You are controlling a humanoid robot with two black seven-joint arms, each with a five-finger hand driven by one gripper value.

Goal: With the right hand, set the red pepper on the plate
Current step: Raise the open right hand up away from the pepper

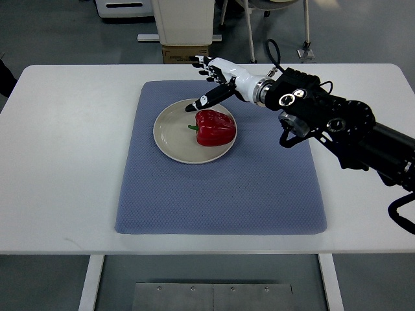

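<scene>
One red pepper (pixel 215 127), glossy, lying on its side on the plate (pixel 170 139); green stem pointing toward 9 o'clock. It sits on the plate's 3 o'clock half, with its outer edge near the rim there.

One plate, round, cream-coloured, resting on the mat (pixel 220 188) toward the mat's 11 o'clock area. The 9 o'clock half of the plate is bare.

One mat, blue-grey, textured, rectangular, spread over the middle of the table (pixel 58 168).

One table, white, rectangular, carrying the mat and all items above.

One right hand (pixel 217 83), white with black fingertips, entering on a black arm (pixel 337 126) from the 3 o'clock edge. Position: just above the plate's 12 o'clock rim, at 12 o'clock of the pepper. Fingers (pixel 206 67) spread and extended, holding nothing; one dark digit (pixel 202 102) reaches down toward the plate's rim, close to the pepper's top but not visibly touching it. Hand clear of the pepper.

One cardboard box (pixel 185 54), beyond the table's 12 o'clock edge, on the floor under a pale cabinet (pixel 183 19).
</scene>
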